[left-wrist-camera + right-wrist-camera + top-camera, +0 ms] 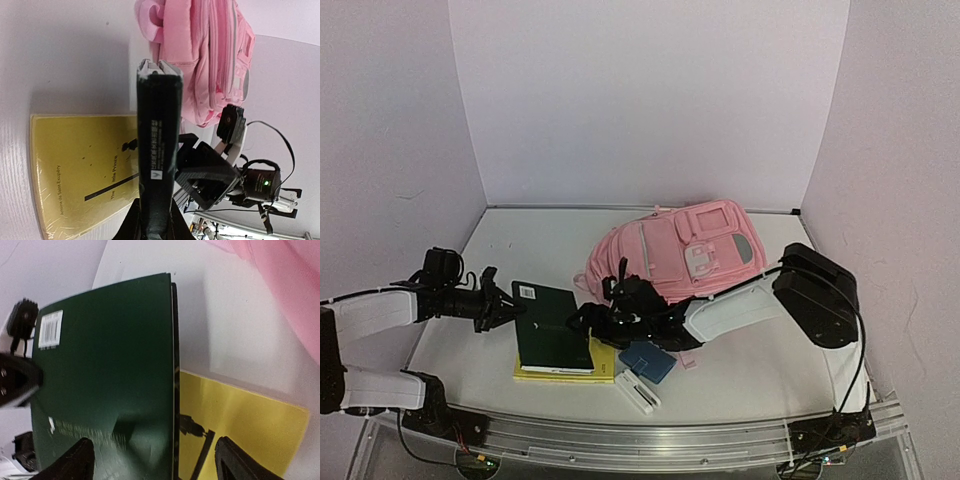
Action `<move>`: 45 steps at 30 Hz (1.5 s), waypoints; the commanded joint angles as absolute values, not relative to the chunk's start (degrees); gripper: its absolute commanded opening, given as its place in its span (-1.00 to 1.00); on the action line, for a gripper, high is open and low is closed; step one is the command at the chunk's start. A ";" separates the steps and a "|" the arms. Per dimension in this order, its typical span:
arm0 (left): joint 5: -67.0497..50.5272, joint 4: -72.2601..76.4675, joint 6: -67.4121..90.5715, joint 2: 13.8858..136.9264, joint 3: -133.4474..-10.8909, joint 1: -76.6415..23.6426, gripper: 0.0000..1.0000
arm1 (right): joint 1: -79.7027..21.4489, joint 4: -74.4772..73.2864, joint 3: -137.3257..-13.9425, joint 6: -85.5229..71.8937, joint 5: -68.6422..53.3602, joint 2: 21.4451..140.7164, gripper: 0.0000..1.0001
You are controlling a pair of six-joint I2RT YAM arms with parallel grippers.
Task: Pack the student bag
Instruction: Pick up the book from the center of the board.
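Note:
The student bag (680, 250), pink and soft, lies on the table behind the books; it also shows in the left wrist view (200, 60). A dark green book (552, 325) is raised at an angle over a yellow book (603, 365). My left gripper (510, 308) is shut on the green book's left edge (156, 150), one finger pressed to each cover. My right gripper (588, 322) stands open at the book's right side. Its fingers (75, 462) straddle the green book's right edge above the yellow book (240, 425), without touching either.
A small blue case (647, 362) and a white oblong object (637, 390) lie just right of the yellow book, near the front rail (650, 440). White walls close in the table on three sides.

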State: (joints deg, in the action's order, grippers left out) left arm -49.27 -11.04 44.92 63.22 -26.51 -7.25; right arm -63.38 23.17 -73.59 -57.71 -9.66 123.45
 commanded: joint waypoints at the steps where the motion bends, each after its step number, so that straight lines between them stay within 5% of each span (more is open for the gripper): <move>1: -47.94 -12.56 50.99 62.95 -35.07 -7.38 -0.99 | -64.58 19.28 -70.09 -40.86 -0.14 111.45 0.76; 11: -48.59 -22.15 56.47 66.64 -43.97 -7.37 -1.00 | -73.99 10.89 -71.10 -9.75 17.55 102.51 0.90; 31: -52.09 -23.39 58.92 68.65 -46.63 -7.47 -1.00 | -81.83 9.32 -88.05 17.98 36.74 120.84 0.91; 36: -53.63 -24.13 57.83 68.78 -47.48 -7.60 -1.00 | -81.83 9.53 -92.35 19.87 41.25 124.71 0.37; 40: -54.63 -26.35 54.86 69.62 -49.07 -8.13 -0.99 | -81.79 9.83 -94.67 18.27 42.97 124.58 -0.73; 41: -54.66 -26.44 54.01 69.55 -49.30 -8.20 -0.95 | -81.67 9.84 -94.74 17.10 43.38 123.92 -0.88; 45: -53.35 -27.23 49.44 69.26 -51.46 -8.17 -0.38 | -80.60 8.86 -92.46 11.55 43.74 117.90 -1.00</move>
